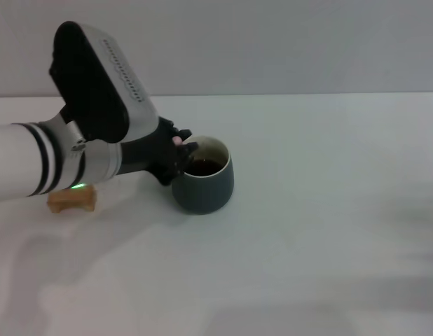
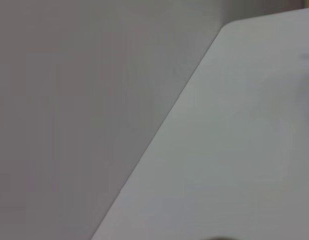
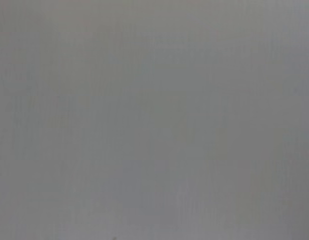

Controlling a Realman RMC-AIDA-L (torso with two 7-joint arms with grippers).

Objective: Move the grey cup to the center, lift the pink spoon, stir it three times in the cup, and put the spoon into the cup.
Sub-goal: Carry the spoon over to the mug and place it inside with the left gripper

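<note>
The left jaws (image 1: 180,150) grip the pink spoon (image 1: 176,141) at the grey cup (image 1: 204,183) rim; stirring seems underway, release follows.

A broad white table (image 1: 321,231) fills nearly all the space ahead, its surface matte and plain. Its far edge runs straight across at twelve o'clock, and there it meets a bare pale grey wall (image 1: 286,42) with no window, shelf or mark on it. The light is soft and even, falling from above; faint grey shadows lie across the near part of the tabletop toward five and seven o'clock. From the left wrist view the table's edge cuts diagonally against the same grey wall (image 2: 69,110), ending in a rounded corner. The right wrist view gives only flat grey.
</note>
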